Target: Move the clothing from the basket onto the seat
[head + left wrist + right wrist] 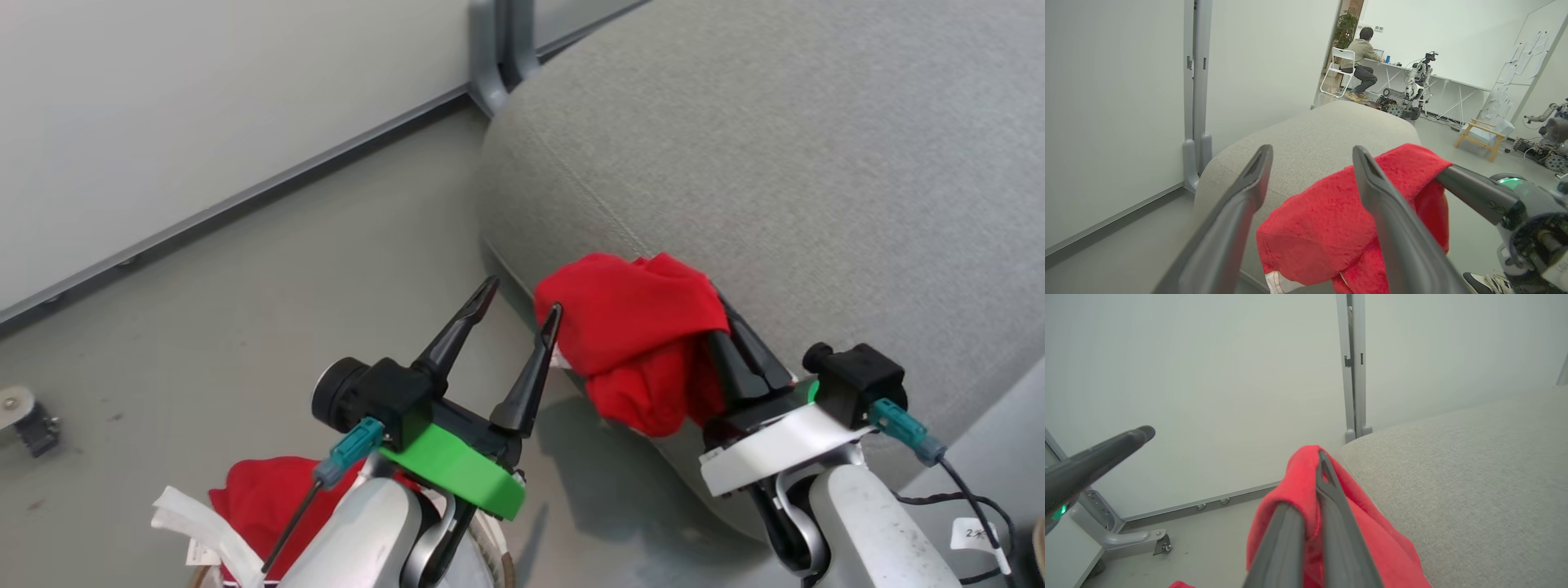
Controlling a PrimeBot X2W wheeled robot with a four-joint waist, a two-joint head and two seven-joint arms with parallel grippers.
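A bunched red piece of clothing [629, 327] hangs against the rounded front corner of the grey seat [775, 163], partly over its edge. My right gripper [722, 314] is shut on it from the right, fingertips buried in the cloth. In the right wrist view the shut gripper [1323, 457] pinches a fold of the clothing [1294, 490] beside the seat [1453, 477]. My left gripper [523, 296] is open and holds nothing, just left of the clothing. More red clothing [261, 498] lies in the basket [189, 516] at the lower left, mostly hidden by my left arm.
A white partition wall with a grey post and foot [494, 73] runs behind the seat's corner. Grey floor [286, 269] lies left of the seat. Far off, a person [1361, 61] sits at a desk near other robots [1414, 85] and a wooden-framed armchair [1480, 130].
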